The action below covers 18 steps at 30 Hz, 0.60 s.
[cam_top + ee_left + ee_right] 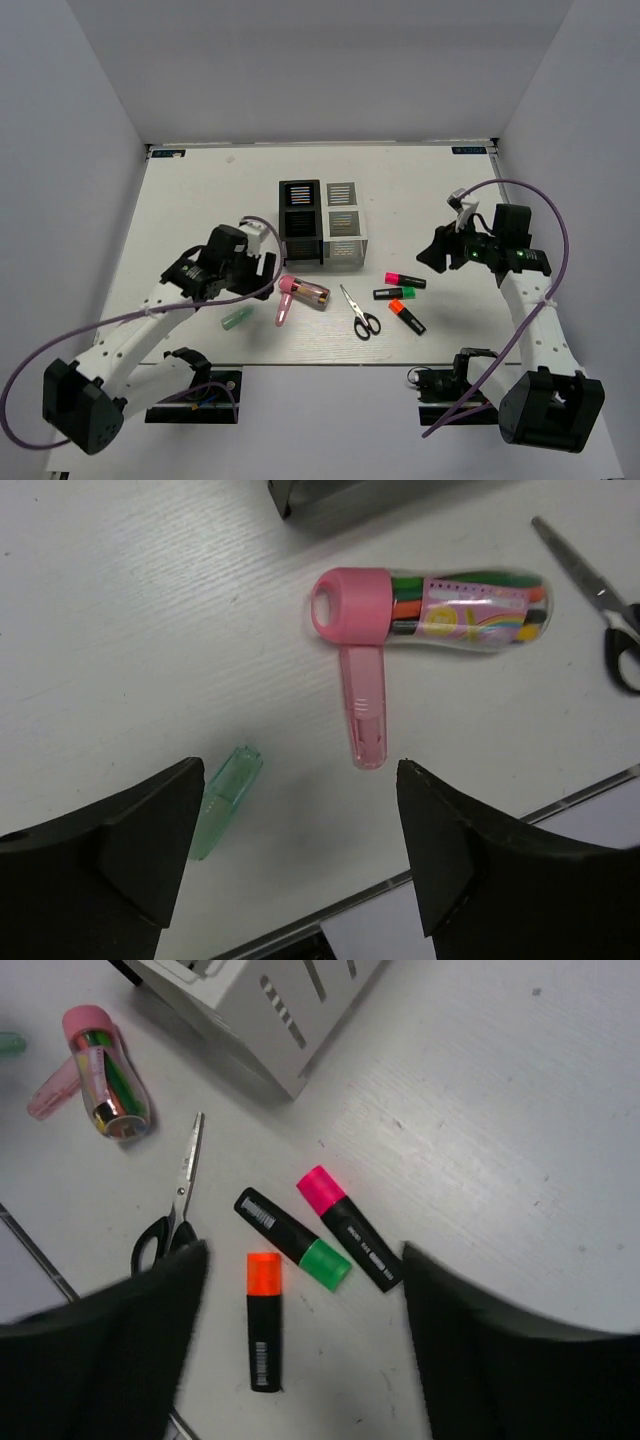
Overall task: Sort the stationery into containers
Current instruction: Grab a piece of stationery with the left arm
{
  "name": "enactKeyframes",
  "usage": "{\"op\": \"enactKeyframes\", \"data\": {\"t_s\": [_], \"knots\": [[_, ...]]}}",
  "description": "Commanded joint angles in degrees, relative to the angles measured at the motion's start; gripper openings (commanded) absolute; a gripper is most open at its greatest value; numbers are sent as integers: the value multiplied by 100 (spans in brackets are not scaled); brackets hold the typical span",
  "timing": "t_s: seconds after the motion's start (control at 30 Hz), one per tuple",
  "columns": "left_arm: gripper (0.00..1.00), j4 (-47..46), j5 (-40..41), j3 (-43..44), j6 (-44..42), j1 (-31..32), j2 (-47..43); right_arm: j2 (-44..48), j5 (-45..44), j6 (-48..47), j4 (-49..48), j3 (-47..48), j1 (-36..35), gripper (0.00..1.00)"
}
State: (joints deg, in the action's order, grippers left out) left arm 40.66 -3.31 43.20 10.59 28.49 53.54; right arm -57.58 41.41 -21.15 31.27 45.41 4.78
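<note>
The stationery lies in front of two slotted containers, one black (pixel 299 222) and one white (pixel 343 225). My left gripper (pixel 300 770) hangs open above the table. A pink clip-like piece (pixel 362 710) lies just beyond its fingertips, and a pale-green pen (pixel 225 802) is by its left finger. A clear tube (pixel 460 612) with a pink cap lies further on. My right gripper (pixel 305 1252) is open above three black markers with pink (pixel 350 1228), green (pixel 292 1238) and orange (pixel 264 1320) ends. Black-handled scissors (pixel 175 1205) lie to their left. Neither gripper holds anything.
The table's near edge (pixel 420 875) runs close under the left fingers. Both arm bases (pixel 450 385) stand at that edge. Grey walls close in the table on three sides.
</note>
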Motion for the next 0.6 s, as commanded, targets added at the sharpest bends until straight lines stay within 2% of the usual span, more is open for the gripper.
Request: {"op": "enactKeyframes", "data": {"t_s": [0.0, 0.03, 0.07, 0.1, 0.13, 0.17, 0.2, 0.23, 0.27, 0.3, 0.33, 0.4, 0.43, 0.47, 0.5, 0.53, 0.57], "knots": [[89, 372, 532, 417, 84, 550, 532, -51, 586, 435, -112, 434, -20, 58], [87, 415, 672, 513, 58, 631, 613, -95, 649, 497, -147, 486, -12, 40], [80, 416, 674, 514, -169, 675, 675, -95, 823, 541, -147, 460, -20, 26], [36, 407, 639, 488, -267, 780, 823, -43, 956, 541, -147, 347, -12, 28], [20, 390, 517, 479, -372, 790, 868, -8, 1000, 515, -269, 294, -12, 36], [11, 372, 498, 488, -513, 790, 895, 1, 1062, 480, -322, 224, -12, 69], [8, 337, 455, 531, -645, 781, 956, 71, 1071, 445, -375, 5, -3, 79], [13, 328, 445, 566, -620, 790, 1018, 141, 1097, 393, -524, -49, -3, 83], [28, 337, 489, 802, -541, 798, 1070, 177, 1089, 314, -577, -102, -12, 86], [55, 285, 507, 856, -262, 781, 1114, 212, 1089, 296, -613, -181, -3, 86], [76, 267, 507, 900, 98, 798, 1150, 221, 1063, 295, -604, -190, -3, 86], [79, -66, 340, 936, 616, 816, 1133, 230, 1063, 278, -587, -181, -3, 86], [76, -207, 340, 884, 602, 859, 1115, 221, 1080, 252, -578, -190, -3, 86], [67, -574, 114, 718, 489, 1069, 1019, 186, 1071, 217, -569, -181, -3, 86], [42, -629, 164, 699, 44, 1167, 1027, 186, 1097, 199, -569, -216, -3, 86], [24, -630, 269, 690, -578, 1246, 1036, 186, 1115, 190, -552, -217, -3, 86], [8, -552, 304, 698, -837, 1377, 1123, 177, 1132, 164, -543, -217, 6, 86]]}}
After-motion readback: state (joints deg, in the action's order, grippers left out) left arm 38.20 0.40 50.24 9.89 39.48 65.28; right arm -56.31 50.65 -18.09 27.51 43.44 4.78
